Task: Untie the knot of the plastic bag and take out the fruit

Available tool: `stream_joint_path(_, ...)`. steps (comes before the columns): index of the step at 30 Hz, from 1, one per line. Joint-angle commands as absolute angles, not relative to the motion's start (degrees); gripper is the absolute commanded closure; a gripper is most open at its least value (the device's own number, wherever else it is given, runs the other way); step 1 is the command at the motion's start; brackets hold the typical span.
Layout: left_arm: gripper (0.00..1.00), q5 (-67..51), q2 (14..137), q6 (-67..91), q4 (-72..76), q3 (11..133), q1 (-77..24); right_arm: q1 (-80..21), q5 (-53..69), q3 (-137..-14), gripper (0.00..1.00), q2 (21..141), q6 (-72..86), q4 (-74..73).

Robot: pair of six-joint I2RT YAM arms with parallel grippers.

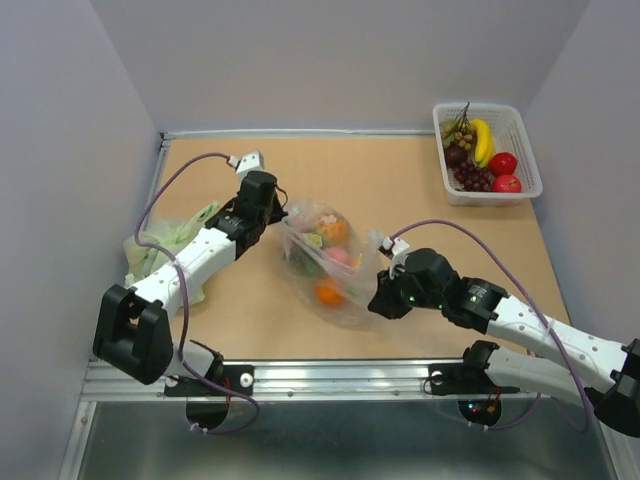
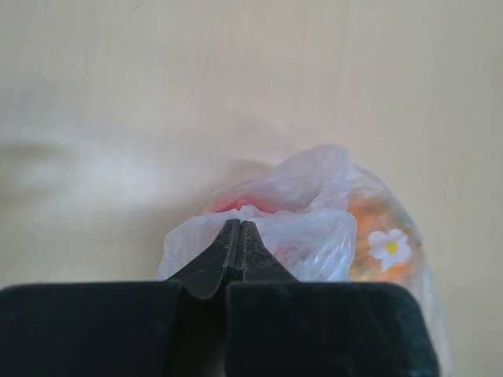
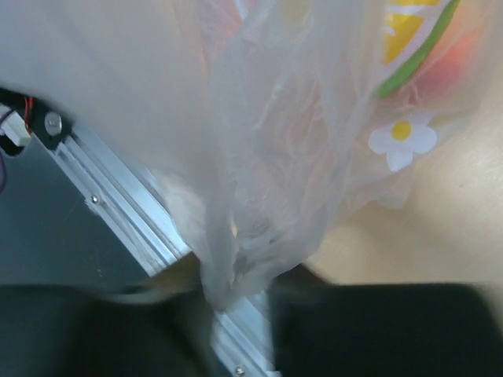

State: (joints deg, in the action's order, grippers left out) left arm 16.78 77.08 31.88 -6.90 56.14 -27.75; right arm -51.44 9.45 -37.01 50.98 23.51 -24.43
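Observation:
The clear plastic bag (image 1: 325,262) lies mid-table, stretched between both grippers. Inside it are fruit: an orange (image 1: 328,292), a pink peach (image 1: 338,256) and an orange-yellow piece (image 1: 333,230). My left gripper (image 1: 281,214) is shut on the bag's upper left film; in the left wrist view the gripper (image 2: 240,226) has its fingertips (image 2: 253,239) pressed together, with film (image 2: 306,236) bunched around them. My right gripper (image 1: 376,300) is letting go of the bag's near right end. In the right wrist view a gathered strand of film (image 3: 228,267) runs down between its dark, blurred fingers. I cannot make out the knot.
A white basket (image 1: 527,160) at the back right holds a banana (image 1: 484,141), dark grapes and red fruits. A pale green bag (image 1: 165,245) lies at the left under my left arm. An aluminium rail (image 1: 330,375) runs along the table's near edge.

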Motion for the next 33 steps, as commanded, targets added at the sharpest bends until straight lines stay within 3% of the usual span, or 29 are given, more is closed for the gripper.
stream_joint_path(1,1.0,12.3,77.5,25.9,-0.6,67.0,-27.4,-51.8,9.0,-42.8,0.5,50.4,22.0,-25.7)
stream_joint_path(4,1.0,11.1,78.1,22.8,-0.6,71.4,-27.4,-51.8,6.7,-50.8,0.17,51.3,20.4,-30.1)
stream_joint_path(8,1.0,5.3,76.8,17.8,2.0,71.6,-27.5,-51.8,0.4,-64.6,0.05,54.2,17.2,-39.1)
stream_joint_path(11,1.0,0.5,75.3,15.6,4.0,69.9,-27.5,-51.8,-10.5,-76.5,0.04,56.4,16.0,-45.0)
stream_joint_path(17,1.0,-4.7,72.2,14.0,5.3,67.1,-27.6,-51.8,-12.4,-92.1,0.06,65.3,11.5,-47.9)
stream_joint_path(26,1.0,-5.5,69.0,15.5,4.7,65.3,-27.5,-51.8,-8.1,-90.4,0.17,82.3,10.2,-37.6)
stream_joint_path(33,1.0,-6.2,68.1,16.3,4.5,64.9,-27.5,-51.7,-9.6,-88.6,0.25,88.5,9.4,-31.2)
